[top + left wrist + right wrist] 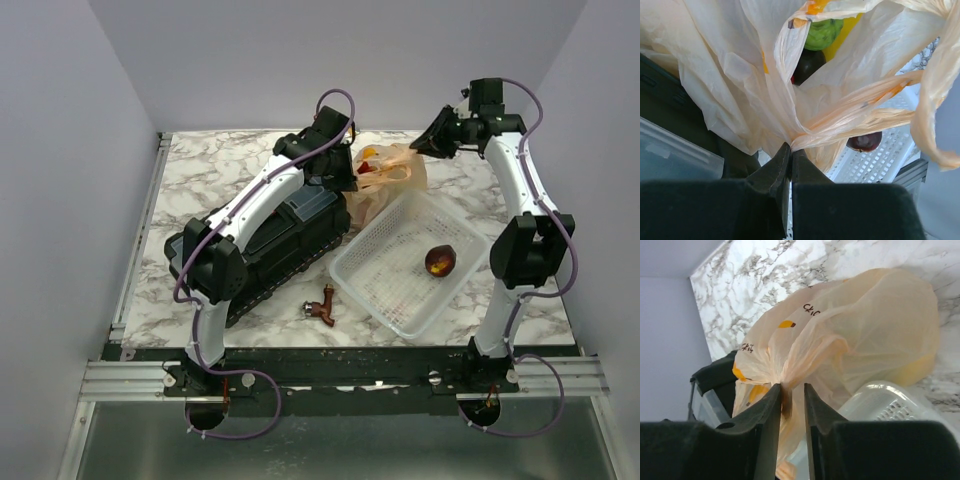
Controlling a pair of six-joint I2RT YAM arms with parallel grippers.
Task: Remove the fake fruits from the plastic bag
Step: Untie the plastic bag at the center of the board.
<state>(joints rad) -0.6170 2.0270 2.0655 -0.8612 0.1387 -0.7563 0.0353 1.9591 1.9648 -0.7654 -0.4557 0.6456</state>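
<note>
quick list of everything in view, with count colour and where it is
plastic bag: one, tan with orange print, far side of table, at basket's far corner
lime: one, green, in bag
plum: one, near-black, in bag
yellow fruit: one, in bag; the rest is hidden
mesh basket: one, white, right of centre
maroon fruit: one, in basket
case: one, black, left of basket
small fitting: one, reddish-brown, on table near basket
table: one, white-grey marble
left gripper: shut on bag
right gripper: fingers narrowly apart at bag fold, grip unclear
</note>
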